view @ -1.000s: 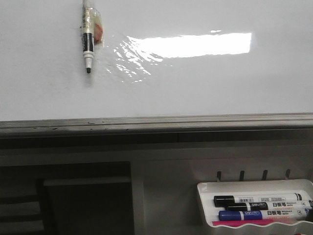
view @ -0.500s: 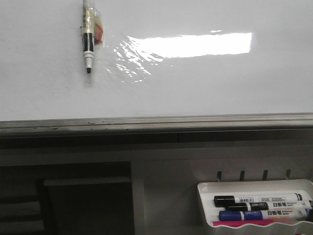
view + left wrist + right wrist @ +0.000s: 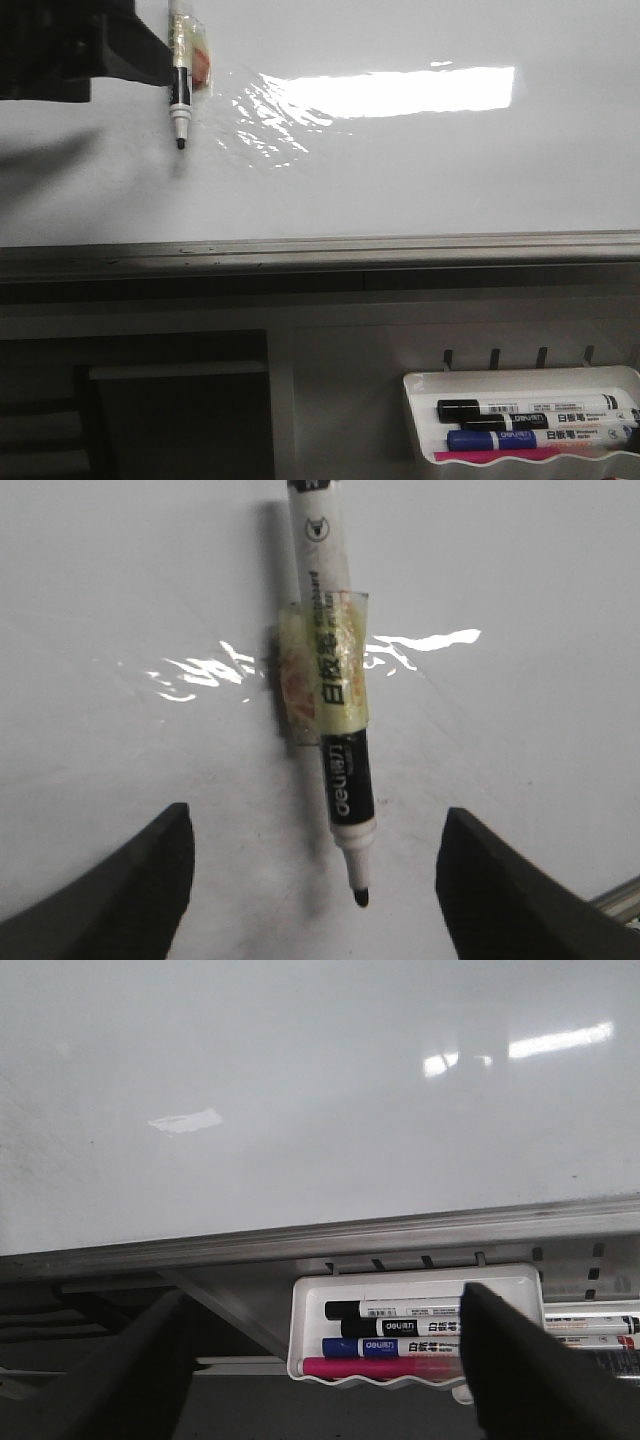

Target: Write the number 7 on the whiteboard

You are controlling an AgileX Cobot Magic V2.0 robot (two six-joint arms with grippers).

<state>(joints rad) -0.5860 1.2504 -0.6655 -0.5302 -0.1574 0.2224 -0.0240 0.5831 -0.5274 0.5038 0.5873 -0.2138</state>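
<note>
The whiteboard (image 3: pixel 420 180) fills the upper part of the front view, glossy white with a long bar of glare and a wrinkled shiny patch (image 3: pixel 265 120) beside it; its grey metal lower edge (image 3: pixel 320 250) runs straight across. No number 7 or other marker stroke shows on the board's surface.

The left gripper (image 3: pixel 312 880) appears in the front view as a dark block at the board's upper left corner, just beside the taped marker. In the left wrist view its jaws are spread wide, one on each side of the marker's tip and touching nothing. The right gripper (image 3: pixel 320 1360) shows only in its own wrist view, its jaws spread wide too, in front of the board's lower edge and holding nothing.

A white marker tray (image 3: pixel 520 460) hangs below the board's lower right corner. In it lie two black-capped markers (image 3: pixel 530 410), a blue marker (image 3: pixel 530 438) and a pink marker (image 3: pixel 500 455), all on their sides.

A black whiteboard marker (image 3: pixel 180 85) is fixed upright against the board near its upper left corner by a strip of yellowed tape (image 3: pixel 325 665), its uncapped tip (image 3: pixel 360 897) pointing towards the board's lower edge.
</note>
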